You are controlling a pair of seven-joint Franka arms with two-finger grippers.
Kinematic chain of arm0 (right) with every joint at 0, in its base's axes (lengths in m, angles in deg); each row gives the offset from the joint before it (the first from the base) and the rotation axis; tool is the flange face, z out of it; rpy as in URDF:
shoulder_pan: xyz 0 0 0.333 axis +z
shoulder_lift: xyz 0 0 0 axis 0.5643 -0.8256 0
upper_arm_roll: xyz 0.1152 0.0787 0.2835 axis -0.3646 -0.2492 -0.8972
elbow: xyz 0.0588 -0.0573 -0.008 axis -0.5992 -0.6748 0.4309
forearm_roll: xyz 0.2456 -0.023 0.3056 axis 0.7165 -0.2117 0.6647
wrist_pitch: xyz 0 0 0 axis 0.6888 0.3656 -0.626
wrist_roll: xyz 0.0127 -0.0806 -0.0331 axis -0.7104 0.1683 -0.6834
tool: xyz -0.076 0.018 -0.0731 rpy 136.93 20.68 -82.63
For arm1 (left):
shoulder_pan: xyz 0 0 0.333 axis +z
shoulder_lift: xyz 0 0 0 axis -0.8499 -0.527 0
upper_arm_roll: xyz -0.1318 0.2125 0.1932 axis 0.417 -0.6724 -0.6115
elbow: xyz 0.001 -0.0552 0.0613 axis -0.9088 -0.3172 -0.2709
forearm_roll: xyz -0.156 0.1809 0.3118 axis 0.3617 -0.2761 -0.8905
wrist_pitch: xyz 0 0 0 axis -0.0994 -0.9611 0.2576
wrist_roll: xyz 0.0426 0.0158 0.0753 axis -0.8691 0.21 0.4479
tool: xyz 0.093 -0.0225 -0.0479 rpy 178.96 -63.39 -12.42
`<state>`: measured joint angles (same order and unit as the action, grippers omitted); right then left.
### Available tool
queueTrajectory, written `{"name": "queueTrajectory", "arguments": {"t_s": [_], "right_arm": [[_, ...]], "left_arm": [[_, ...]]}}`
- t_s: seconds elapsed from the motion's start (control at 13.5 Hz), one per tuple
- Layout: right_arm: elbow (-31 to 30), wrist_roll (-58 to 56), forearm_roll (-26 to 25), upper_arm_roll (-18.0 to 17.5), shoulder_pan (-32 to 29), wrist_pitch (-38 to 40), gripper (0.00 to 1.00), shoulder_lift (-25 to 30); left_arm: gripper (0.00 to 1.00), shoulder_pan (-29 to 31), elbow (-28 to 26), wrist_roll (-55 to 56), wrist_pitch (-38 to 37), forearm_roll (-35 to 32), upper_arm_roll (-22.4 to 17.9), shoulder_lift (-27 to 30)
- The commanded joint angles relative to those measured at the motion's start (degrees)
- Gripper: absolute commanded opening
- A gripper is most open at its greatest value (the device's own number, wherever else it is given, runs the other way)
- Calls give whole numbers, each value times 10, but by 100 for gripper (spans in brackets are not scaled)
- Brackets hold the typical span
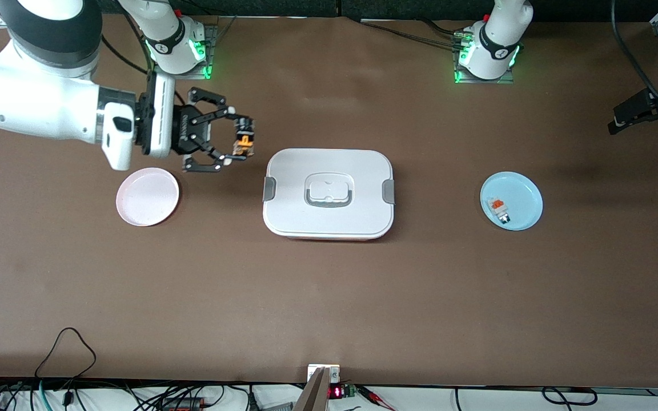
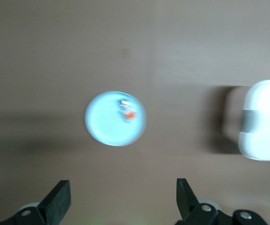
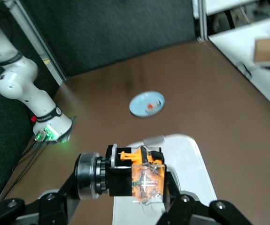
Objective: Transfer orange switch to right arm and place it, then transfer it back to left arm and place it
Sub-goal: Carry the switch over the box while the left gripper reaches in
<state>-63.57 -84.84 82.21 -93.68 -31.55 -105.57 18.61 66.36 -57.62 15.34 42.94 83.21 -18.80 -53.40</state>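
Note:
My right gripper (image 1: 236,141) is shut on the orange switch (image 1: 243,142) and holds it in the air, over bare table between the pink plate (image 1: 147,196) and the box (image 1: 328,193). In the right wrist view the orange switch (image 3: 137,177) lies crosswise between the fingers, with its black barrel and silver ring on one side and its orange block on the other. The white lid of the box (image 3: 193,161) shows just past it. My left gripper (image 2: 122,198) is open and empty, high over the table, looking down on the blue plate (image 2: 115,118) with an end of the box (image 2: 265,119) at the frame edge.
The blue plate (image 1: 511,201) at the left arm's end carries a small white-and-grey part with an orange-red top (image 1: 498,209). The pink plate holds nothing. Dark hardware (image 1: 649,111) juts in at the table's edge past the blue plate. Cables run along the table's near edge.

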Motion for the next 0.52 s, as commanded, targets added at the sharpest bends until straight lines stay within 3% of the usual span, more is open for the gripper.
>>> {"name": "queueTrajectory", "arguments": {"t_s": [0.0,0.22,0.44], "right_arm": [[3,-78,54,-34,-3,-17,20,-8],[2,-152,130,-49,-1,-20,19,-42],[4,-188,136,-54,41,-71,19,-64]], "left_arm": [[99,36,2,-27,-26,181,-49,-32],[99,69,-25,-27,-34,380,-62,-59],[99,70,-59,-27,-30,529,-64,-80]]}}
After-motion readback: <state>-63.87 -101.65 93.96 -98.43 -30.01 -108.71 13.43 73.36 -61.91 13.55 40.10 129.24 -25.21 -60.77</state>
